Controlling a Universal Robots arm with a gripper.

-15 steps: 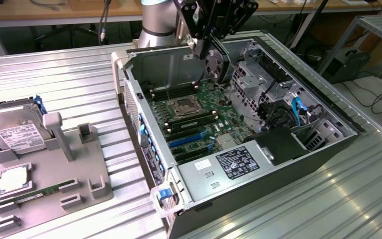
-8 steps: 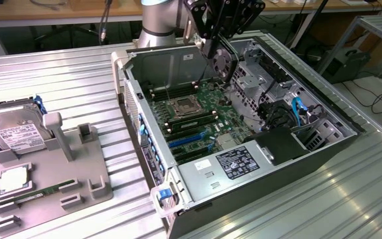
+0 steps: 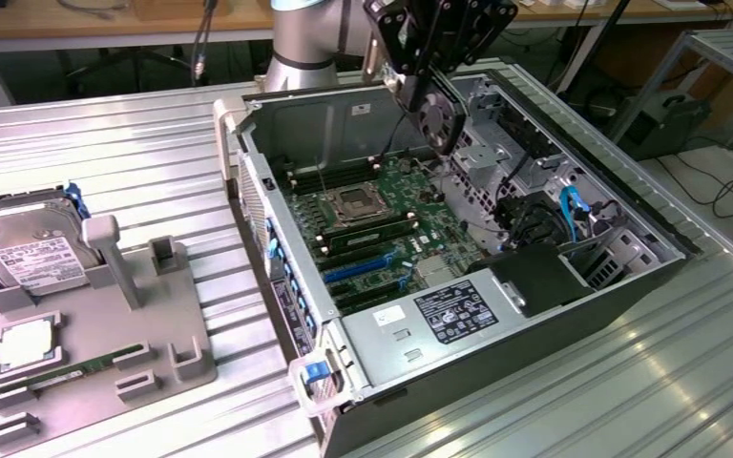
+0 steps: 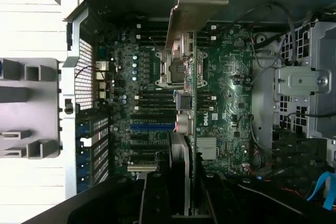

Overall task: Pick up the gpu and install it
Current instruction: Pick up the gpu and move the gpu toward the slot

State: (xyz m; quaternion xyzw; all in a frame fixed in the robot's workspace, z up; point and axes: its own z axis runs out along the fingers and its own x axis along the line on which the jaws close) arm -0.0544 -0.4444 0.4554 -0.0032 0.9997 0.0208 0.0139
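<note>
Gpu [image 3: 441, 119] hangs edge-on between the fingers [image 4: 157, 198], above the motherboard [image 3: 380, 215] in the open case [image 3: 621, 277]. I judge it light and stiff but fragile, best held by its board edges, away from the fan and contacts. The gripper [image 3: 420, 91] is narrowed to a pinch, clamped on its upper edge.

A: Gpu [image 3: 442, 119] pos?
B: Gripped in tool [image 3: 426, 95], on edge, round black fan showing.
A: Where?
B: Above open case [image 3: 621, 277], over mobo [image 3: 386, 224], not slotted. Silver bracket [image 4: 193, 9] at end away from tool.
</note>
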